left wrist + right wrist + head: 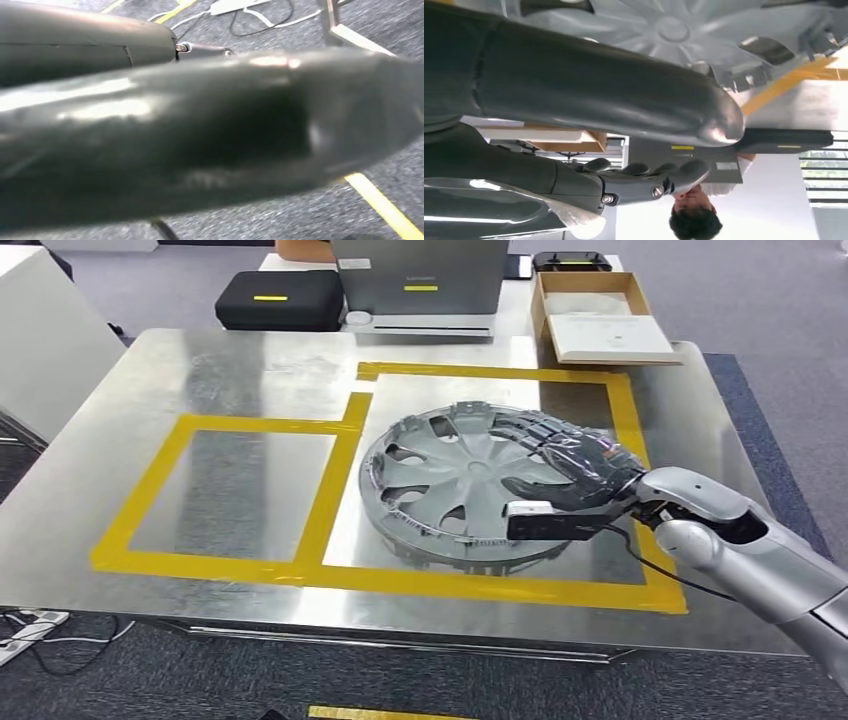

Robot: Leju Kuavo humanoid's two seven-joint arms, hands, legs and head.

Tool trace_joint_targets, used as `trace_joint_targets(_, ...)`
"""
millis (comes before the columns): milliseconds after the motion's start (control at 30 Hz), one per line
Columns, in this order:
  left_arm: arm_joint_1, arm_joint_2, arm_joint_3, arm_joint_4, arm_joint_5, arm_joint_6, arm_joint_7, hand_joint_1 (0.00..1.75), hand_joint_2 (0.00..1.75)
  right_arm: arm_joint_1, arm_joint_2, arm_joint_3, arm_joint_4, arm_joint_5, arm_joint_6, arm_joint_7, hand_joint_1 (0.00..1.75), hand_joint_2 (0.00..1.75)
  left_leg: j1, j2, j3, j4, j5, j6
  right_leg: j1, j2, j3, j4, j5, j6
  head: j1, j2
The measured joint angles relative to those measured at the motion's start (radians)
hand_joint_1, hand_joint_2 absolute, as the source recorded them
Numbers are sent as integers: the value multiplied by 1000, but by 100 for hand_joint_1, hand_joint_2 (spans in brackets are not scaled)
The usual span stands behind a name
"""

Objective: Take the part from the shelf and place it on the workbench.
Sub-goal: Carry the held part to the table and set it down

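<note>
The part, a grey spoked hubcap (pixel 455 485), lies flat on the steel workbench (pixel 250 370), inside the larger rectangle of yellow tape (pixel 335 480). My right hand (pixel 570 460) lies over the hubcap's right rim, fingers spread and stretched toward its centre. In the right wrist view the thick thumb (pixel 624 95) runs alongside the hubcap (pixel 674 27), and the darker fingers (pixel 649 180) stand well apart from it with nothing between them. My left hand (pixel 200 140) is a dark blur hanging over the floor; how its fingers lie is unclear.
Beyond the bench's far edge are a black case (pixel 280 300), a grey device (pixel 420 280) and an open cardboard box (pixel 600 315). A person's head (pixel 696 220) is beyond the bench. Cables (pixel 250 10) and a yellow line (pixel 385 205) lie on the carpet.
</note>
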Motion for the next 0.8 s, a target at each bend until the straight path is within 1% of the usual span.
trace_joint_targets(33, 1, 0, 0, 0, 0, 1, 2, 0, 0, 4, 0, -5, -2, 3, 3, -1, 0, 0, 0, 1, -11, 14, -12, -6, -2, -1, -7, 0, 2, -6, -2, 0)
trace_joint_targets(67, 1, -1, 0, 0, 0, 2, 4, 0, 0, 7, 0, -11, -4, 5, 6, -2, 0, 0, 1, 3, -29, 49, -38, -13, -5, -3, -12, 0, 5, -12, -4, 0)
trace_joint_targets(100, 1, -2, 0, 0, 0, 3, 6, 0, 0, 9, -1, -20, -6, 7, 6, -3, 0, 0, 4, 6, -51, 106, -72, -20, -5, -4, -15, 0, 8, -17, -7, 0)
trace_joint_targets(133, 1, -3, 0, 0, 0, 4, 8, 0, 0, 13, -1, -28, -8, 8, 5, -3, 0, 0, 7, 8, -76, 175, -107, -26, -4, -6, -17, 1, 10, -21, -9, 0)
trace_joint_targets(167, 1, -4, 0, 0, 0, 4, 9, 0, 0, 16, -2, -35, -10, 9, 4, -2, 0, 0, 9, 10, -97, 242, -136, -30, -1, -7, -18, 2, 11, -23, -9, 0)
trace_joint_targets(200, 0, -5, 0, 0, 0, 4, 10, 0, 0, 20, -2, -40, -11, 11, 3, -1, 0, 0, 9, 11, -107, 284, -149, -30, 2, -8, -19, 4, 12, -24, -10, 0)
trace_joint_targets(233, 0, -6, 0, 0, 0, 4, 10, 0, 0, 25, -3, -44, -14, 13, 2, 0, 0, 0, 9, 12, -102, 292, -146, -26, 5, -8, -20, 5, 13, -26, -9, 0)
trace_joint_targets(267, -1, -6, 0, 0, 0, 5, 10, 0, 0, 28, -3, -48, -17, 14, 1, 0, 0, 0, 6, 11, -77, 261, -130, -18, 9, -7, -22, 6, 15, -28, -9, 0)
trace_joint_targets(300, -2, -6, 0, 0, 0, 5, 10, 0, 0, 30, -3, -53, -20, 15, -1, 0, 0, 0, 1, 11, -38, 202, -107, -6, 12, -6, -23, 6, 17, -30, -9, 0)
trace_joint_targets(333, -4, -5, 0, 0, 0, 5, 10, 0, 0, 32, -3, -58, -23, 17, -5, 1, 0, 0, -6, 10, 10, 125, -93, 9, 14, -5, -24, 6, 20, -31, -9, 0)
trace_joint_targets(367, -6, -5, 0, 0, 0, 6, 10, 0, 0, 33, -4, -63, -27, 20, -10, 2, 0, 0, -13, 11, 50, 62, -79, 21, 14, -5, -24, 5, 24, -29, -8, 0)
trace_joint_targets(400, -8, -4, 0, 0, 0, 6, 10, 0, 0, 36, -5, -69, -30, 23, -16, 3, 0, 0, -20, 10, 76, 20, -71, 28, 13, -5, -23, 3, 29, -25, -8, 0)
trace_joint_targets(433, -9, -4, 0, 0, 0, 7, 10, 0, 0, 39, -6, -74, -32, 27, -21, 4, 0, 0, -26, 11, 88, -3, -66, 32, 10, -7, -23, 0, 35, -19, -8, 0)
trace_joint_targets(467, -9, -4, 0, 0, 0, 8, 10, 0, 0, 43, -6, -78, -34, 31, -24, 5, 0, 0, -30, 10, 87, -5, -55, 33, 6, -8, -23, -4, 43, -13, -9, 0)
trace_joint_targets(500, -8, -4, 0, 0, 0, 9, 10, 0, 0, 47, -8, -81, -37, 33, -26, 5, 0, 0, -31, 10, 86, -14, -45, 36, 4, -9, -25, -7, 48, -6, -9, 0)
trace_joint_targets(533, -8, -4, 0, 0, 0, 10, 11, 0, 0, 50, -9, -84, -39, 35, -27, 6, 0, 0, -30, 11, 85, -25, -33, 40, 3, -9, -28, -7, 44, -1, -9, 0)
trace_joint_targets(567, -8, -4, 0, 0, 0, 10, 11, 0, 0, 51, -10, -87, -41, 35, -29, 6, 0, 0, -27, 12, 82, -35, -20, 46, 3, -8, -34, 4, 22, 3, -8, 0)
trace_joint_targets(600, -9, -5, 0, 0, 0, 11, 10, 0, 0, 52, -13, -91, -43, 36, -30, 6, 0, 0, -24, 14, 76, -44, -7, 50, 3, -8, -44, 36, -18, 7, -6, 0)
trace_joint_targets(633, -9, -6, 0, 0, 0, 11, 10, 0, 0, 52, -14, -95, -44, 38, -31, 6, 0, 0, -23, 14, 67, -46, 4, 53, 3, -8, -55, 87, -69, 11, -5, 0)
trace_joint_targets(667, -10, -7, 0, 0, 0, 11, 10, 0, 0, 53, -16, -99, -46, 40, -32, 6, 0, 0, -22, 14, 56, -46, 14, 55, 2, -8, -68, 151, -118, 16, -3, 0)
trace_joint_targets(700, -10, -8, 0, 0, 0, 11, 10, 0, 0, 56, -17, -103, -48, 42, -33, 6, 0, 0, -21, 15, 44, -45, 23, 55, 1, -8, -75, 212, -151, 20, -3, 0)
trace_joint_targets(733, -9, -10, 0, 0, 0, 11, 10, 0, 0, 60, -17, -107, -51, 45, -35, 6, 0, 0, -20, 15, 31, -44, 33, 53, 0, -8, -72, 252, -160, 25, -3, 0)
trace_joint_targets(767, -9, -11, 0, 0, 0, 11, 10, 0, 0, 65, -18, -113, -54, 48, -37, 6, 0, 0, -18, 15, 17, -42, 44, 50, -1, -8, -54, 261, -146, 29, -3, 0)
trace_joint_targets(800, -9, -12, 0, 0, 0, 11, 10, 0, 0, 71, -19, -121, -59, 52, -39, 7, 0, 0, -16, 16, 1, -39, 54, 46, -3, -8, -20, 237, -120, 33, -3, 0)
